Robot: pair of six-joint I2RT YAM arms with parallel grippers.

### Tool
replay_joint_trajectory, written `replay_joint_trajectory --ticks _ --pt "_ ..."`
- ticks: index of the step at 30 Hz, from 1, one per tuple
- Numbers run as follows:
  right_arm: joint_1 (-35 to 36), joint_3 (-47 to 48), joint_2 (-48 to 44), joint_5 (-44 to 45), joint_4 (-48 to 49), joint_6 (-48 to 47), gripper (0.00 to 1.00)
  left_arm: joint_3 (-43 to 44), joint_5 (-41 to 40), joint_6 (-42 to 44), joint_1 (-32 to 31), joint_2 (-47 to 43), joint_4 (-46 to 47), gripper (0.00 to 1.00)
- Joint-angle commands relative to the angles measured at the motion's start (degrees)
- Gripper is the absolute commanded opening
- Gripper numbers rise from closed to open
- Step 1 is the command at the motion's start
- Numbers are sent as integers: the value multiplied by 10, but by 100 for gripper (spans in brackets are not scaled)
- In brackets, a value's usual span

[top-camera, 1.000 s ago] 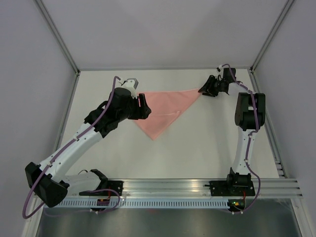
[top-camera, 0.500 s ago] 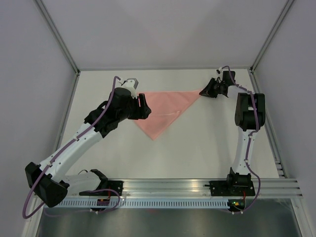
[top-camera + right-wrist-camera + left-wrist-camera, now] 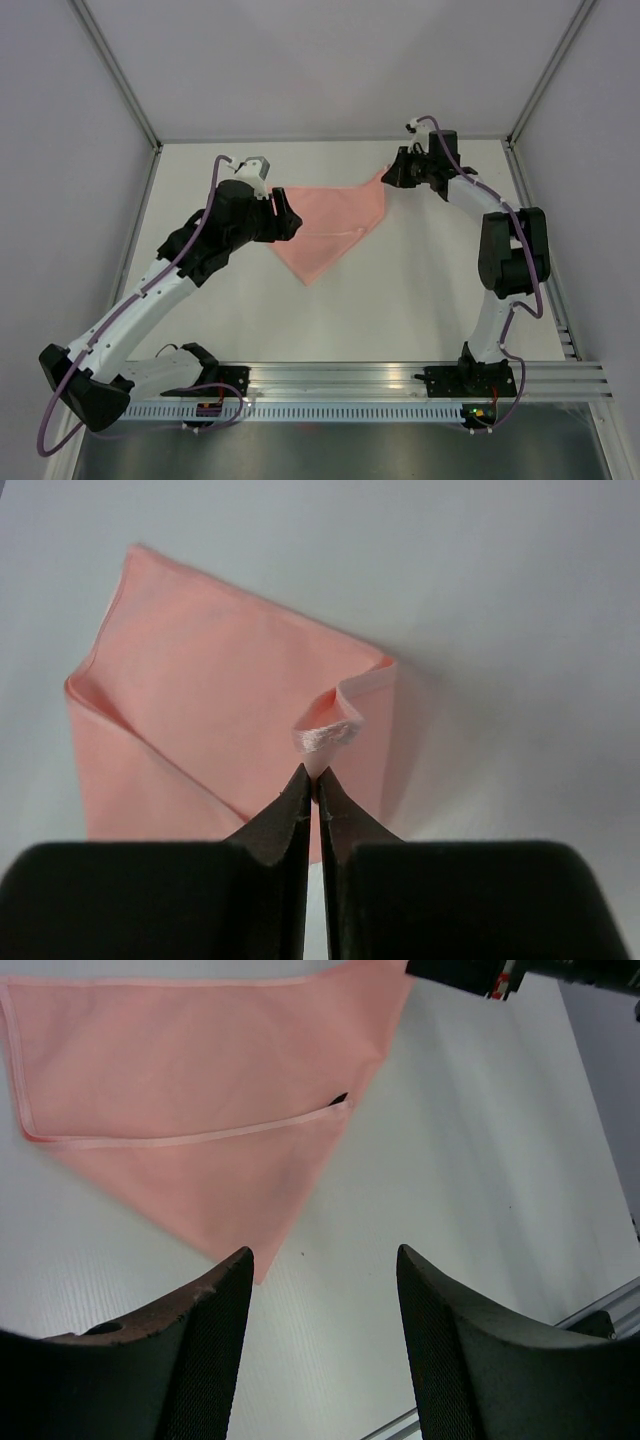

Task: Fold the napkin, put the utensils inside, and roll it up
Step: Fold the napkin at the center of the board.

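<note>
The pale pink napkin [image 3: 325, 225] lies folded into a triangle at the table's far middle, point toward me. My right gripper [image 3: 388, 177] is shut on its right corner and holds it lifted and curled over the sheet; the pinched hem [image 3: 325, 735] shows just past the closed gripper [image 3: 312, 772]. My left gripper [image 3: 287, 213] hovers open and empty over the napkin's left part. A small dark tip [image 3: 338, 1099] peeks out under the hem; otherwise the utensils are hidden.
Grey walls and metal corner posts [image 3: 120, 85] enclose the table on three sides. A metal rail [image 3: 400, 378] with both arm bases runs along the near edge. The right gripper's black body [image 3: 470, 972] shows in the left wrist view.
My right gripper has moved left with the napkin's right corner, lifting it and shortening the triangle. My left arm has shifted slightly left, staying open.
</note>
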Motion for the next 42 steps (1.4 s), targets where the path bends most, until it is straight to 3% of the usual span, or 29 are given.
replay_joint_trajectory --ticks 1,8,15,30,42 --pt "64 -43 -54 14 7 -94 10 13 -18 -36 1 -36 15 64" --pt "206 -93 -109 58 -27 -240 9 15 -41 -60 0 -72 7 63" --pt "329 -119 -109 103 -48 -315 8 16 -38 -65 0 -76 4 64" --pt "407 -134 -63 131 -50 -342 6 7 -39 -65 1 -73 4 64" --pt "426 -83 -10 137 -54 -316 8 -3 -33 -63 1 -75 5 64"
